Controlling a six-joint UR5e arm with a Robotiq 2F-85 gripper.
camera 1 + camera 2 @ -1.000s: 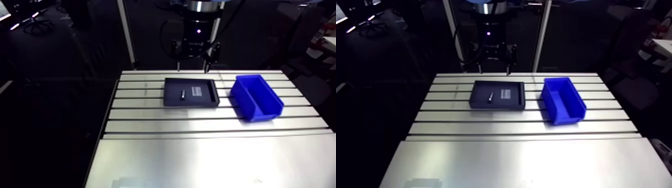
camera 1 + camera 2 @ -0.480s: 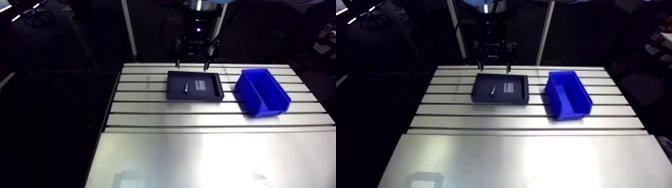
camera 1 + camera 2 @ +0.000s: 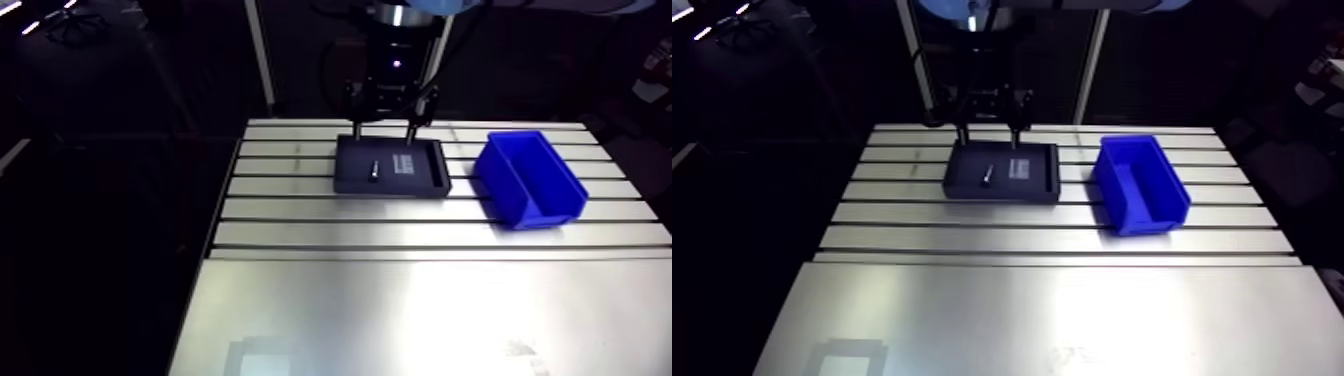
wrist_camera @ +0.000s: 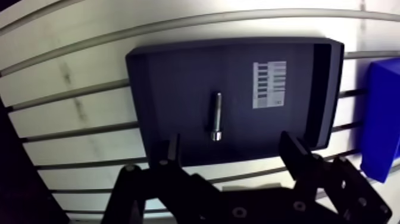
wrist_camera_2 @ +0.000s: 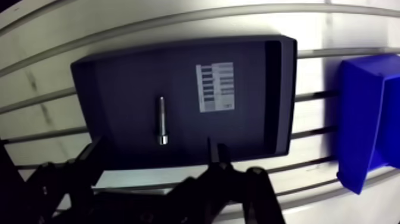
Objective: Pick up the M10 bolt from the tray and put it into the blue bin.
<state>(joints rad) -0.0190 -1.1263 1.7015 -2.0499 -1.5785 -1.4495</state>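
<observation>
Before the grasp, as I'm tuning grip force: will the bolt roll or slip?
The bolt lies flat, round-shanked, on the tray's smooth floor, so a nudge would probably roll it. It looks like rigid metal, likely dense for its size.

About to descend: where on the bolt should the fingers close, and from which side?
Take the bolt by its mid-shank from straight above, closing across its length. It lies flat on the tray floor, head toward the open gripper, clear of the walls and the label.

hand (image 3: 382,135) lower, closer to tray (image 3: 390,189)
</observation>
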